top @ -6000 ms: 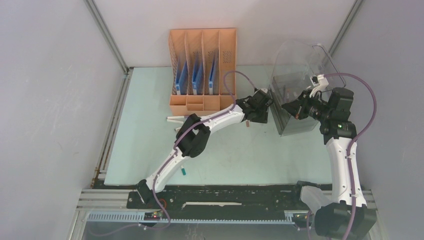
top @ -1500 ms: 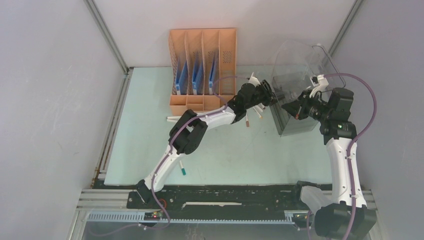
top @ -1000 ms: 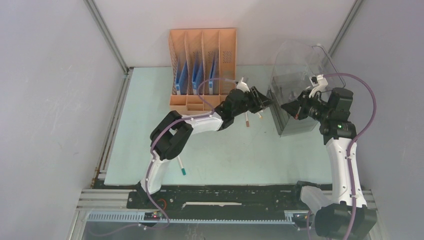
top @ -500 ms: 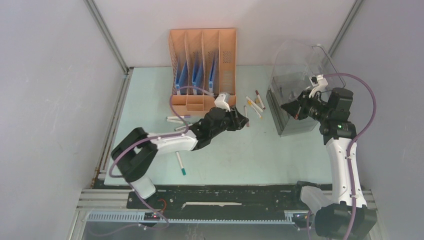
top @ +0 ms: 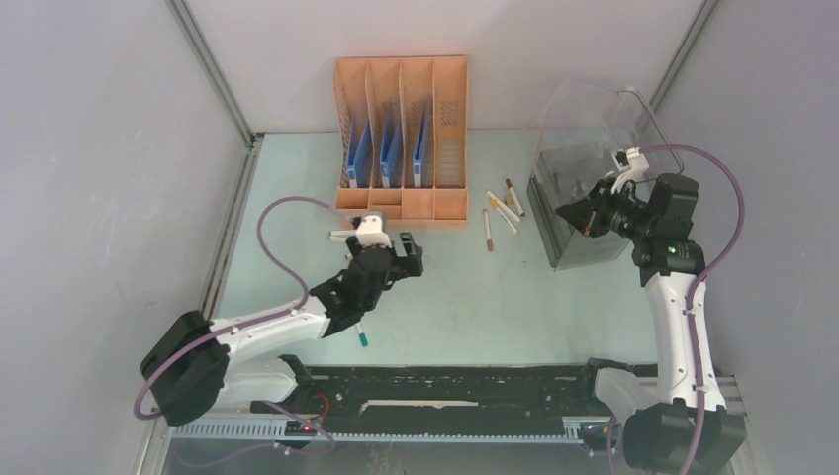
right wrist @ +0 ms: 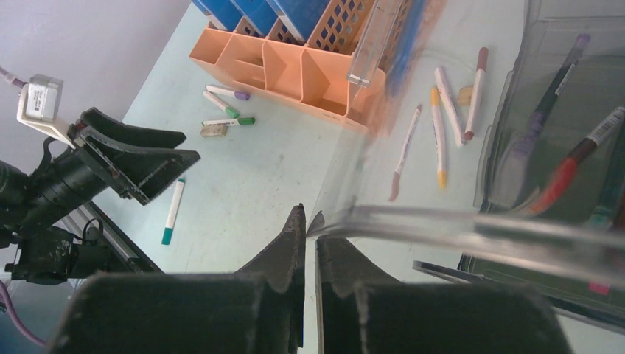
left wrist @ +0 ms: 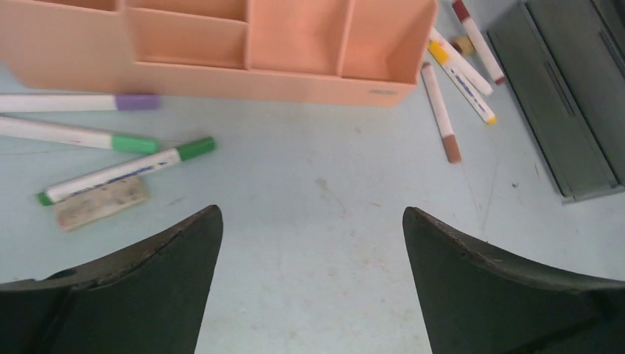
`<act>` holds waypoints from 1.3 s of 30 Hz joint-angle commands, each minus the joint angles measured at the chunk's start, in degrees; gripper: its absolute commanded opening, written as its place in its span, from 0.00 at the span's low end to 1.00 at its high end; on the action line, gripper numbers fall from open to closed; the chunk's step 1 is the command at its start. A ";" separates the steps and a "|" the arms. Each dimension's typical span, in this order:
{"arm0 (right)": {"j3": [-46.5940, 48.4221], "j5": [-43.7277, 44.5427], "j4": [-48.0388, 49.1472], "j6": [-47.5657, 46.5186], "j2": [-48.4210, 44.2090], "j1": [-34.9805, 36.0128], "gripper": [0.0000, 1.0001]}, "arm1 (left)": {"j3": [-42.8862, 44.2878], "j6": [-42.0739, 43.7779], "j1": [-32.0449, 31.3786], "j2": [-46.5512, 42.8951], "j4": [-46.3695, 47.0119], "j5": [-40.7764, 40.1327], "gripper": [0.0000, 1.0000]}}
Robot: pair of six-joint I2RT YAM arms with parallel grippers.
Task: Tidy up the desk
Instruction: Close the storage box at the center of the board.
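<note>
Because it is a fixed, rigid slab, bench (top: 554,307): not to be lifted. It spans the work area from the black rail (top: 514,386) to the back wall, and its smooth pale-green top will probably let round pens roll.
Left gripper (top: 408,259): well above the middle of the bench, in front of the rack, jaws wide apart, nothing between them.
Teal-capped marker (top: 358,328): lies alone on the bench near the left arm. Judged light, stiff and slippery; take it mid-barrel, jaws across its length.
Three markers (left wrist: 74,134): purple- and green-capped, flat on the bench just in front of the orange rack (top: 401,203), with a small pale block (left wrist: 99,200) beside them. The same hold applies.
Four markers (left wrist: 440,110): loose on the bench between the rack and the clear bin (top: 594,139), some touching. They may need picking one at a time.
Right gripper (top: 577,212): jaws together, apparently pinching the bin's thin clear front edge. That plastic looks springy and possibly brittle.
Left wrist view: gives cap colours and the pale block, hard to read from above. It shows no bin contents.
Right wrist view: shows pens (right wrist: 567,173) inside the bin and the pinched edge. The overhead view shows neither clearly.
Top view: the only one showing both arms entire and the whole bench.
</note>
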 commanded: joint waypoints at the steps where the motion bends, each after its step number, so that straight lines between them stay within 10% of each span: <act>1: 2.88 -5.18 1.95 -1.85 -1.00 1.12 0.04 | -5.82 -0.19 6.06 -6.40 5.31 3.94 1.00; 15: 5.21 -10.79 -3.24 -8.70 1.70 -1.91 0.03 | -2.21 11.14 8.59 -5.44 13.01 28.22 1.00; 39: 8.06 -6.12 -10.56 -16.42 2.56 -4.86 0.07 | -3.05 7.36 8.61 -10.53 11.13 30.50 1.00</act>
